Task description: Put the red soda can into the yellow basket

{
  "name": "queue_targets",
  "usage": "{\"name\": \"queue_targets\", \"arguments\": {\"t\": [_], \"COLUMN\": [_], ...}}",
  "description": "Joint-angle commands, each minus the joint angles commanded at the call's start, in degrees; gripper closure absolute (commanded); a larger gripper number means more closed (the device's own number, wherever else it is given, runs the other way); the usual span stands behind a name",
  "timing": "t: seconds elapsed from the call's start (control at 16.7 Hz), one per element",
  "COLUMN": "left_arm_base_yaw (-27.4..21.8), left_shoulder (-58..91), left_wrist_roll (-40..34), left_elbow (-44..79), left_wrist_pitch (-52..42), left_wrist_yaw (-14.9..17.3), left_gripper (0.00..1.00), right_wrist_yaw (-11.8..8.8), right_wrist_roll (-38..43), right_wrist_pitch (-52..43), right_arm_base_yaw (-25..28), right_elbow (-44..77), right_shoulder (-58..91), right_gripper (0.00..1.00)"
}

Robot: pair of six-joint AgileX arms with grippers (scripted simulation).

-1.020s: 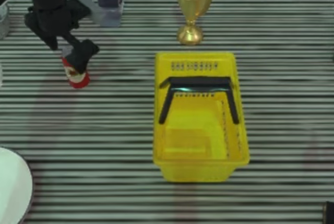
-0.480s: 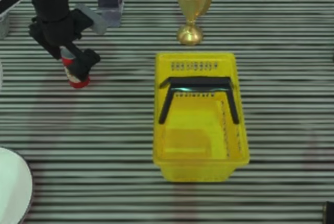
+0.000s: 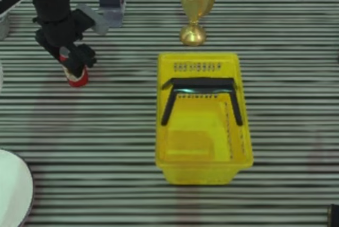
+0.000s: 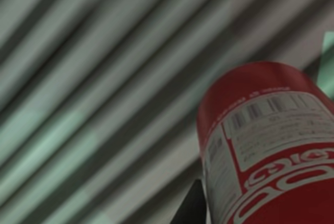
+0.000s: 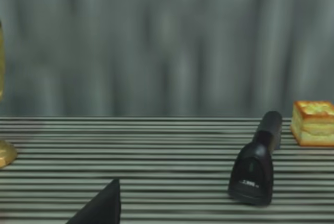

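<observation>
1. Your left end effector [image 3: 76,60] sits in the upper left of the top view, down over the can [image 3: 77,78], fingers clamped on either side of it.
2. Only the can's lower red body shows there below the fingers. It is well apart from the basket [image 3: 204,171], to the basket's left.
3. In the left wrist view the can [image 4: 271,145] fills the lower right of the frame; you can read its white label patch with a barcode. A dark finger [image 4: 192,209] shows against its side.
4. The basket stands in the middle of the striped surface [image 3: 106,142], its black handle [image 3: 201,85] folded across the far end.
5. A gold goblet [image 3: 195,5] stands just beyond the basket, at the top centre of the top view.
6. A white plate [image 3: 13,187] shows at the lower left edge.
7. Your right arm is parked off the frame. I cannot tell the state of its end effector. Its wrist view shows a black scanner [image 5: 254,169] and a cake slice [image 5: 313,122] at the right.
</observation>
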Motion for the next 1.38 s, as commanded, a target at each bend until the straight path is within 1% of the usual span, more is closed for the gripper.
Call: {"name": "queue_targets", "arguments": {"t": [0.18,0.24,0.78,0.9,1.02,1.14,1.26,1.38], "left_arm_base_yaw": [0.0,0.0,0.1,-0.2,-0.7,-1.3,-2.1,-3.0], "left_shoulder": [0.0,0.0,0.0,-0.1,-0.5,-1.3,-2.6,-4.4], "left_wrist_roll": [0.0,0.0,0.1,-0.4,-1.8,-4.0,-6.8,-10.1], "left_elbow": [0.0,0.0,0.0,-1.2,-3.8,-7.4,-11.7,-16.5], "left_wrist_pitch": [0.0,0.0,0.0,1.8,6.0,12.6,21.6,32.5], "left_wrist_yaw": [0.0,0.0,0.0,1.3,4.2,8.6,14.2,20.7], "left_gripper": [0.98,1.00,1.00,1.00,1.00,1.00,1.00,1.00], "right_wrist_yaw": [0.0,0.0,0.0,0.0,0.0,0.0,0.0,0.0], "right_wrist_roll": [0.0,0.0,0.0,0.0,0.0,0.0,0.0,0.0], "right_wrist_pitch": [0.0,0.0,0.0,0.0,0.0,0.0,0.0,0.0], "right_arm_base_yaw": [0.0,0.0,0.0,0.0,0.0,0.0,0.0,0.0], "right_elbow": [0.0,0.0,0.0,0.0,0.0,0.0,0.0,0.0], "right_shoulder": [0.0,0.0,0.0,0.0,0.0,0.0,0.0,0.0], "right_gripper": [0.00,0.00,0.00,0.00,0.00,0.00,0.00,0.00]}}
